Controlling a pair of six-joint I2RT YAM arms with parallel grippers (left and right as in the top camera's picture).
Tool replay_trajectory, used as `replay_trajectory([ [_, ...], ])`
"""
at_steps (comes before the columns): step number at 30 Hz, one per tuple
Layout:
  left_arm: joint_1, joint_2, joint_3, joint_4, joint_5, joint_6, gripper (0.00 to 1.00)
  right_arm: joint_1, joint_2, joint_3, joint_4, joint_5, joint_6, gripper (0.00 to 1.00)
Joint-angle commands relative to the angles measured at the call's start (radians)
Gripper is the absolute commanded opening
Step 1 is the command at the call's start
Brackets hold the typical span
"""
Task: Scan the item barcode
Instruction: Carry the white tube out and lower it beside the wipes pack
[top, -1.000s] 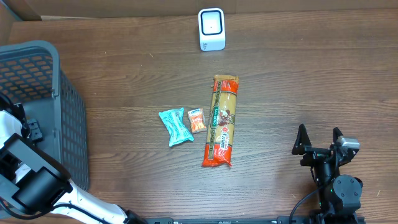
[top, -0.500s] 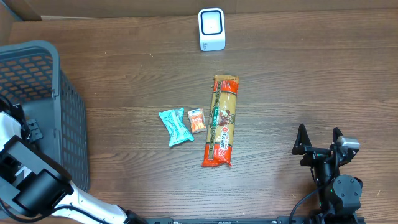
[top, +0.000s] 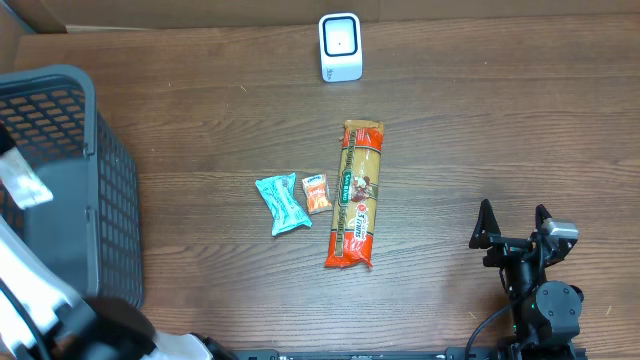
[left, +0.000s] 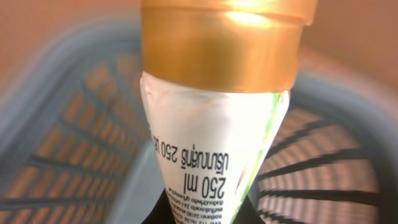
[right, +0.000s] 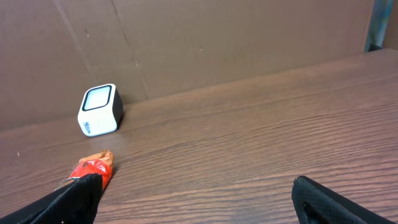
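My left gripper (left: 200, 213) is shut on a white tube (left: 214, 143) with a gold cap and "250 ml" printed on it. The tube fills the left wrist view, with the grey basket (left: 68, 112) blurred behind it. From overhead the tube (top: 22, 182) is a pale shape over the basket (top: 100, 180) at the far left. The white scanner (top: 340, 46) stands at the table's back middle, and the right wrist view has the scanner (right: 99, 109) at its left. My right gripper (top: 513, 226) rests open at the front right, nothing between its fingers (right: 68, 199).
A long orange pasta packet (top: 358, 195) lies mid-table, with a teal packet (top: 283, 203) and a small orange packet (top: 317, 193) to its left. A cardboard wall (right: 199, 37) backs the table behind the scanner.
My left gripper has shut on the tube and the left arm has shifted over the basket, blurred by motion. The right arm and the table items have not moved.
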Motion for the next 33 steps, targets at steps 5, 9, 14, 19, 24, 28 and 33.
replay_trajectory([
  [5, -0.165, -0.268, 0.046, -0.007, 0.089, -0.061, 0.03, 0.0, -0.01, 0.019, -0.009, 0.018, -0.006, 1.0],
  [9, -0.319, -0.355, 0.046, -0.033, 0.089, -0.159, 0.04, 0.0, -0.01, 0.019, -0.009, 0.018, -0.006, 1.0],
  [14, -0.559, -0.373, 0.043, -0.142, 0.086, -0.199, 0.04, 0.0, -0.01, 0.019, -0.009, 0.018, -0.006, 1.0],
  [19, -0.766, -0.296, 0.003, -0.302, -0.077, -0.346, 0.04, 0.0, -0.01, 0.019, -0.009, 0.018, -0.006, 1.0],
  [24, -0.874, -0.164, -0.091, -0.4, -0.235, -0.472, 0.04, 0.0, -0.01, 0.019, -0.009, 0.018, -0.006, 1.0],
  [28, -0.9, -0.071, -0.219, -0.338, -0.25, -0.509, 0.04, 0.0, -0.01, 0.019, -0.009, 0.018, -0.006, 1.0],
  [33, -0.902, -0.002, -0.383, -0.192, -0.256, -0.517, 0.04, 0.0, -0.01, 0.019, -0.009, 0.018, -0.006, 1.0],
])
